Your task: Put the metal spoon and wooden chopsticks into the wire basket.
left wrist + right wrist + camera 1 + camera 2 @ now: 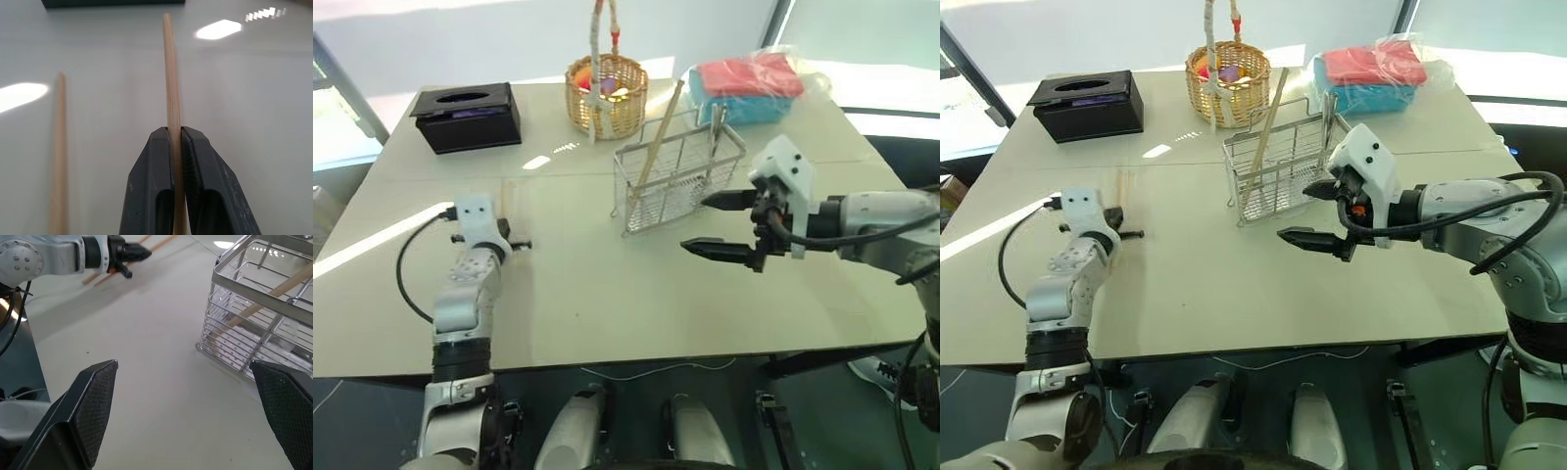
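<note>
My left gripper (175,129) is shut on a light wooden chopstick (170,73), which runs forward between the fingers just above the table. A second chopstick (58,147) lies on the table beside it. In the head views the left gripper (514,243) is over the table's left side. The wire basket (677,176) stands in the middle with another chopstick (656,147) leaning out of it. The thin metal spoon (716,125) stands at its right end. My right gripper (697,223) hangs open and empty in front of the basket.
A round wicker basket with a tall handle (607,93) stands behind the wire basket. A black tissue box (468,116) is at the back left. A plastic bag of red and blue cloths (749,86) lies at the back right.
</note>
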### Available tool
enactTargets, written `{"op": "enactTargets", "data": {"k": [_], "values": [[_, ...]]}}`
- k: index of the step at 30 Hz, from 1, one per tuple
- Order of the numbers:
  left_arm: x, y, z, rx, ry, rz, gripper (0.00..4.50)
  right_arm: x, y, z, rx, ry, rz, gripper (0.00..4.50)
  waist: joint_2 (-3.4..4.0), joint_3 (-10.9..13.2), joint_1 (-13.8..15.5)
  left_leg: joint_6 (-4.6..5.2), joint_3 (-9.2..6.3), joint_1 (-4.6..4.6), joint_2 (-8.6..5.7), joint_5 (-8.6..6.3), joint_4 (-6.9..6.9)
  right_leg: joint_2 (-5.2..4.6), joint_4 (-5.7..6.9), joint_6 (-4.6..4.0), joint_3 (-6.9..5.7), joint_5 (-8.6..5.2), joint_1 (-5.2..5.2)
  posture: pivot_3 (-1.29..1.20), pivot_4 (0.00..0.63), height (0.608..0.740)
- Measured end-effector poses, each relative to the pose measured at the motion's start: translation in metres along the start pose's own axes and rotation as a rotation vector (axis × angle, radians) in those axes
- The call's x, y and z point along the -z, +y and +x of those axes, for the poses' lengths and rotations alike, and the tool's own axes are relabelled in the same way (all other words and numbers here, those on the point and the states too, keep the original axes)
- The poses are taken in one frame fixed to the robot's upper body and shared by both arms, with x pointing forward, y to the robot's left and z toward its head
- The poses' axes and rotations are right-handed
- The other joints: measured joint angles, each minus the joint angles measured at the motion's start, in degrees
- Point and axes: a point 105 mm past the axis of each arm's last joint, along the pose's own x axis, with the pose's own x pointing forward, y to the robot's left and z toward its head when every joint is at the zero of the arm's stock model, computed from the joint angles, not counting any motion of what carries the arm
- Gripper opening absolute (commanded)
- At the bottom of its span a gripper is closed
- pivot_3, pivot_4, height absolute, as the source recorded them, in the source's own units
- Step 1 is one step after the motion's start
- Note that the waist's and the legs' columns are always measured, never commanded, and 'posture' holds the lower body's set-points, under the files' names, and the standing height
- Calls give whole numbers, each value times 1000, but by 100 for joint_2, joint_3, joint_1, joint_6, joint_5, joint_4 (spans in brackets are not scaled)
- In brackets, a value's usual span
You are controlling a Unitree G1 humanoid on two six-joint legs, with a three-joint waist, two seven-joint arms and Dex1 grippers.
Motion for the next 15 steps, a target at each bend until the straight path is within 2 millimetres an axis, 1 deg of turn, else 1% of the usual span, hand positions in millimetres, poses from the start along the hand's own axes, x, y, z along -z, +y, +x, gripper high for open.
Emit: {"op": "enactTargets", "data": {"k": [2,3,4,5,6,8,11,13,14,15], "values": [[-56,-11,5,90,-206,-18,75,-3,-6,2,31,-25,3,4500,-2,1,85,0,3,-2,-5,0,5,-4,-11,9,2,13,5,0,150,740],[-79,-17,4,127,-292,-17,75,-5,-8,2,41,-35,2,4500,0,0,98,3,4,0,-8,-2,5,-5,-21,11,2,17,11,0,150,740],[-95,-21,3,158,-357,-19,75,-6,-9,3,50,-41,-1,4500,2,-2,98,9,6,4,-10,-5,5,-6,-29,15,3,21,19,0,150,740],[-105,-26,2,196,-401,-31,75,-7,-10,2,61,-44,-4,4500,2,-2,91,15,10,8,-11,-9,5,-8,-34,18,4,22,24,0,150,740],[-110,-31,3,235,-421,-45,75,-7,-12,2,74,-47,-5,4500,1,-2,86,16,10,6,-11,-9,5,-7,-37,20,4,24,23,0,150,740],[-118,-51,5,374,-458,-132,75,-10,-17,-1,111,-65,-6,4500,-6,2,98,16,9,0,-9,-8,8,-4,-34,23,2,25,19,0,150,740],[-149,-81,-2,581,-563,-238,75,-14,-22,-3,152,-93,-16,4500,-11,5,77,17,8,-1,-8,-7,11,-3,-31,24,1,26,32,0,150,740],[-167,-95,-8,687,-621,-277,75,-15,-23,-3,168,-106,-16,4500,-9,4,55,24,12,2,-8,-2,11,-3,-28,24,3,26,40,0,150,740],[-170,-102,-9,736,-632,-295,75,-16,-24,-4,178,-111,-16,4500,-8,4,50,27,12,3,-7,-1,10,-1,-27,24,3,26,39,0,150,740],[-170,-108,-9,774,-630,-311,75,-17,-26,-6,189,-122,-16,4500,-8,3,50,28,11,4,-5,0,9,0,-25,24,2,26,39,0,150,740]]}}
